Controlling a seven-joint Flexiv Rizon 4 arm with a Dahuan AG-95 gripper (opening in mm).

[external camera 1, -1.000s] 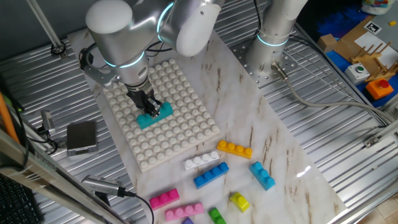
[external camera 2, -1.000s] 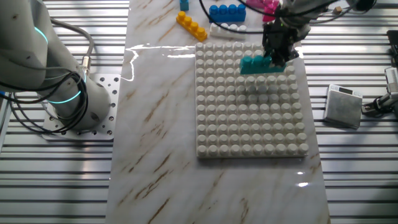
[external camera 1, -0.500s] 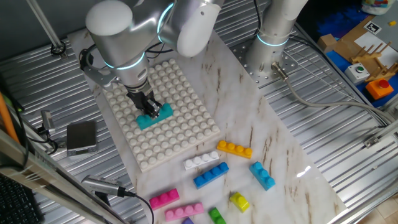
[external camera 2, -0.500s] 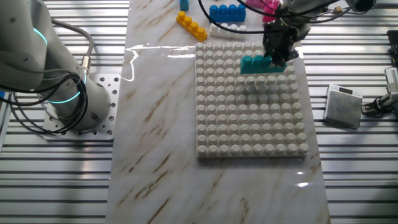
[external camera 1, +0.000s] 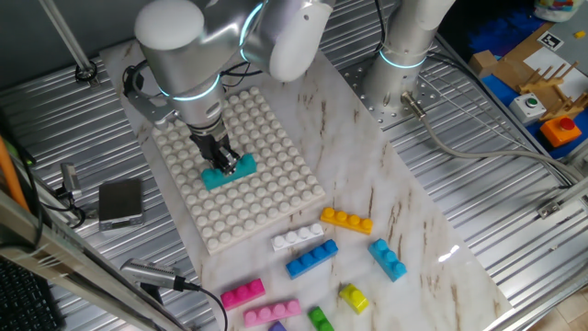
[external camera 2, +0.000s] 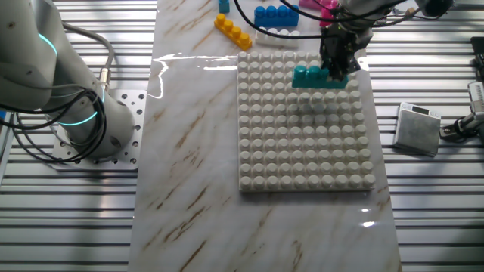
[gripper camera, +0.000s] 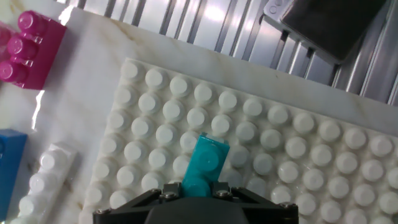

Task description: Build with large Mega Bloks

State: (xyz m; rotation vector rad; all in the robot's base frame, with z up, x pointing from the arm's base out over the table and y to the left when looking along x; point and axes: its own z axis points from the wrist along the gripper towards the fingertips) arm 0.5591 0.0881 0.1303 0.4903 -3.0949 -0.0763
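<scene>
My gripper [external camera 1: 220,163] is shut on a teal Mega Blok [external camera 1: 229,171] and holds it well above the white studded baseplate [external camera 1: 266,198]. From the other side the gripper [external camera 2: 338,69] grips the middle of the teal block [external camera 2: 311,77] near the plate's far right part [external camera 2: 302,151]. The hand view shows the teal block [gripper camera: 204,163] between the fingers over the plate's studs [gripper camera: 311,162]. Loose blocks lie past the plate: orange [external camera 1: 346,221], white [external camera 1: 297,238], blue [external camera 1: 310,258], light blue [external camera 1: 388,258], pink [external camera 1: 243,294], yellow [external camera 1: 353,297], green [external camera 1: 319,318].
A small grey box [external camera 1: 120,201] lies on the slatted metal left of the plate, also in the other fixed view [external camera 2: 418,128]. A second robot base [external camera 1: 395,83] stands at the back. A cable and plug [external camera 1: 152,276] lie near the front left. Crates with parts [external camera 1: 537,83] stand at the right.
The arm and the teal block have shifted only slightly; the block stays at the same spot above the plate, still gripped.
</scene>
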